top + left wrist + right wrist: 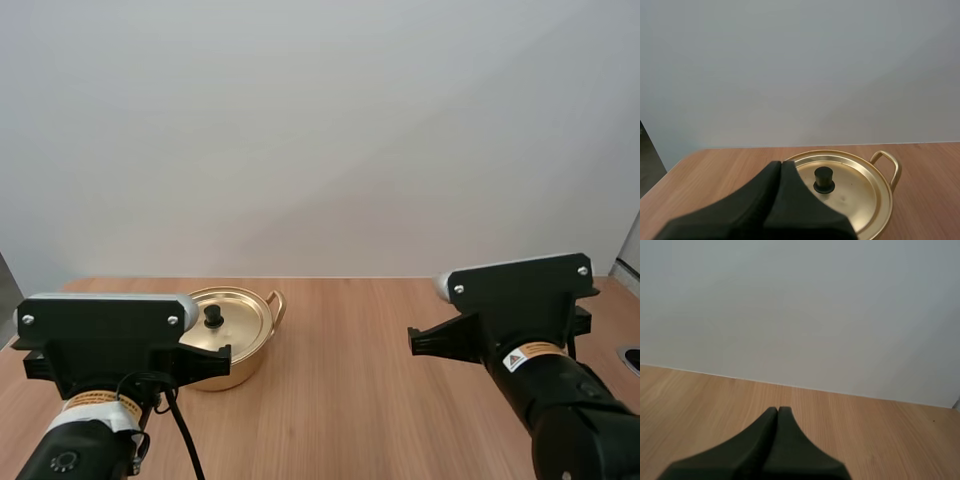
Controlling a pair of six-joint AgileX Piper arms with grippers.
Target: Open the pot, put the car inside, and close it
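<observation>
The round, shiny gold pot (250,352) has its flat lid (855,192) on, so the inside is hidden. The left gripper (780,163), fingers pressed together and holding nothing, is near the lid's black knob (823,180). The right gripper (777,409) is the same, well apart from the pot.

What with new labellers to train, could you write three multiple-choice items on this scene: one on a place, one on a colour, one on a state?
1. Where on the table does the pot stand?
A. before the right arm
B. before the left arm
C. at the far right edge

2. What colour is the knob on the lid?
A. black
B. gold
C. red

3. How do the left fingers stand?
A. wide apart
B. pinching the knob
C. shut together

Answers:
1 B: the high view shows it just ahead of that arm.
2 A: it is dark against the gold lid.
3 C: they form one dark wedge, short of the knob.
</observation>
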